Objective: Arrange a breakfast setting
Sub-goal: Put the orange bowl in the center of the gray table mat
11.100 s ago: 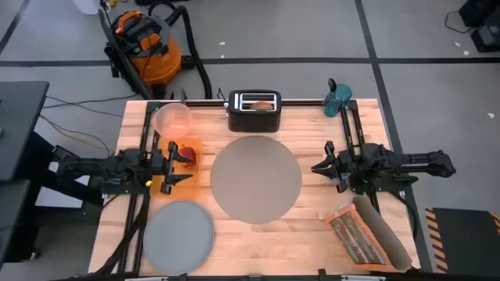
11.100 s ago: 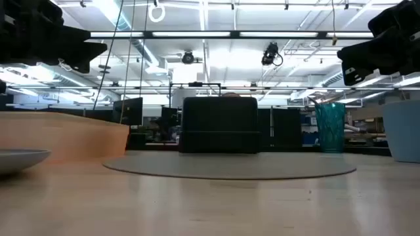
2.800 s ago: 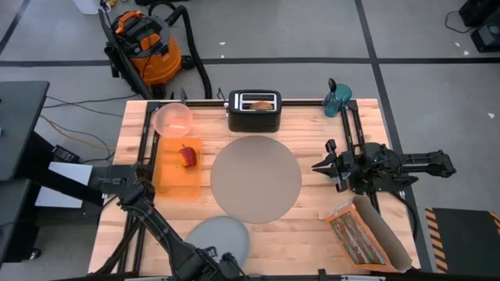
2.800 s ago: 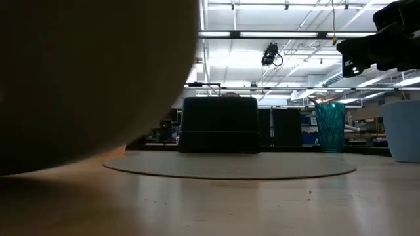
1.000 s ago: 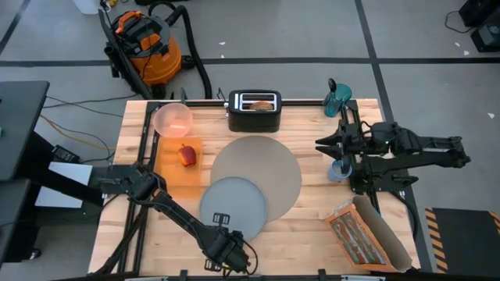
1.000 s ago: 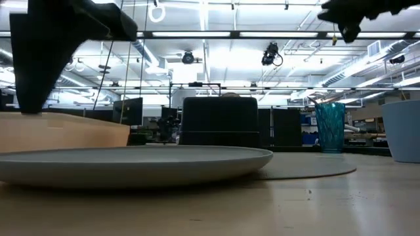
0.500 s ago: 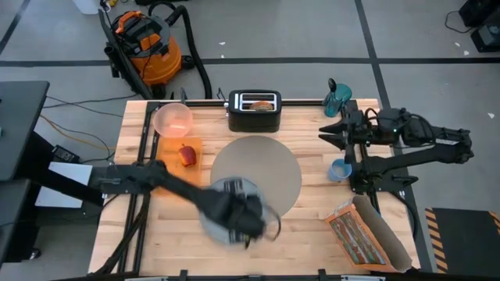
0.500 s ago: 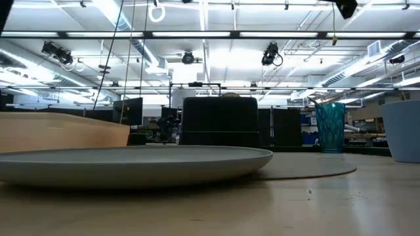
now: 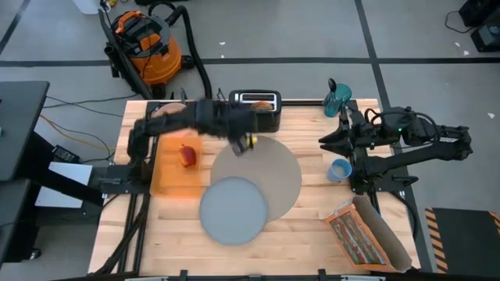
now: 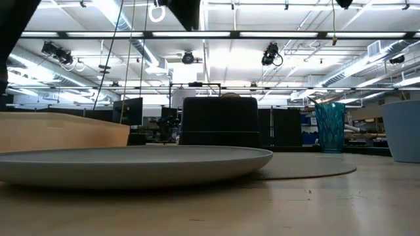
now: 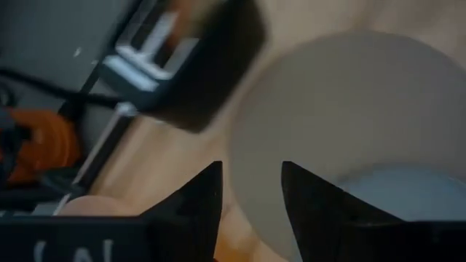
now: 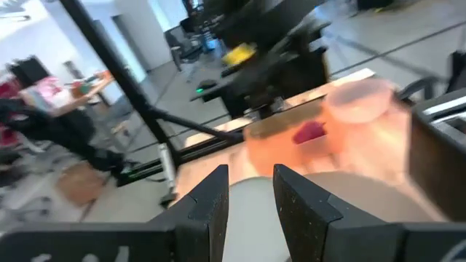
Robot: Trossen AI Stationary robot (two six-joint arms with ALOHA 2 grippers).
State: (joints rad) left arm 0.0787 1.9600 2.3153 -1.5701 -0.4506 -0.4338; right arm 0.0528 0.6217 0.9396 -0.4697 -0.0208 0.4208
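Although no writing can be read anywhere, the smaller grey plate (image 9: pixel 233 209) is seen overlapping the large round grey mat (image 9: pixel 266 168), while the left gripper (image 9: pixel 244 141), blurred near the black toaster (image 9: pixel 262 109), and the right gripper (image 9: pixel 326 141), above the small blue cup (image 9: pixel 339 169), are both held spread, empty.

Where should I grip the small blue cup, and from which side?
Take the small blue cup by its rim, from straight above: it stands upright, mouth up, on bare table beside the grey mat. One finger inside, one outside the wall would probably hold. The right gripper is nearest.
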